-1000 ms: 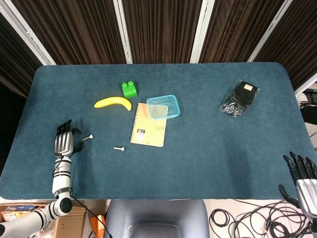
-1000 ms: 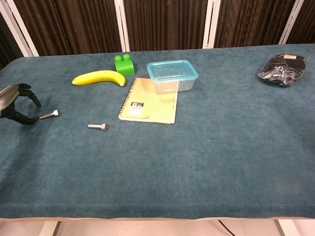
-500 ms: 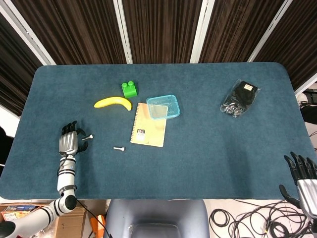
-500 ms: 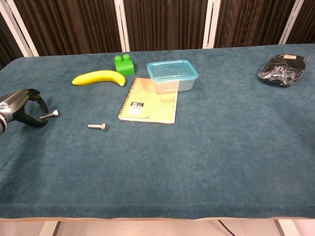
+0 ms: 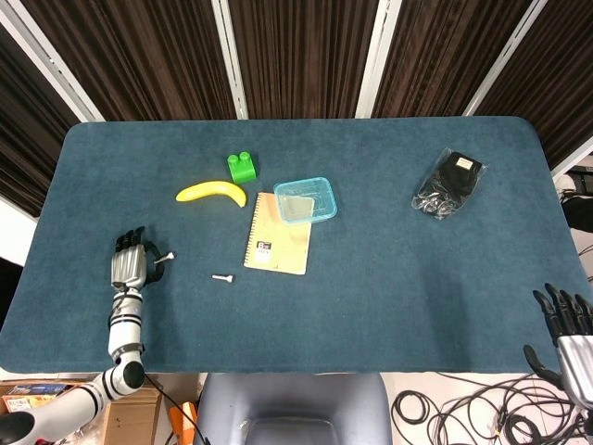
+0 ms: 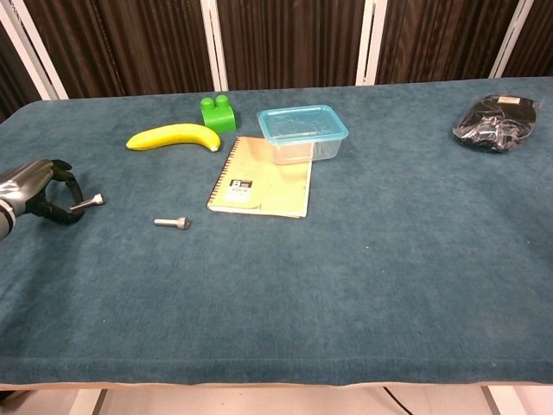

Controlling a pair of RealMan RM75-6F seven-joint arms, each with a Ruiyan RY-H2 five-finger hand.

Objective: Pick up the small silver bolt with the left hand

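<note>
Chest view is showing the left hand (image 6: 39, 188) sitting low over the blue surface (image 6: 363, 259) at its left edge, fingers (image 6: 62, 192) curling in toward a small silver bolt (image 6: 87, 203). The bolt is lying flat on the cloth just to the hand's right, its long axis running roughly left to right with a slight tilt, the near end right at the fingertips and the head end pointing away toward the middle of the surface. Whether the fingers are already pinching that near end or only brushing it — I cannot tell from either view. Head view is giving the same layout: the left hand (image 5: 130, 266) with the bolt (image 5: 164, 259) sticking out from beside it.

A second bolt (image 6: 172, 223) is lying further right, well apart from the hand and also flat, so there are two candidates; the one at the fingertips is plainly the nearer, and the hand is already working on it. The right hand (image 5: 563, 320) is hanging off the far corner with fingers spread, holding nothing, much too distant to matter.

The closing move is depending on the fingers meeting across the bolt's shaft, square to its long axis — a grip along the axis would likely just push it away
</note>
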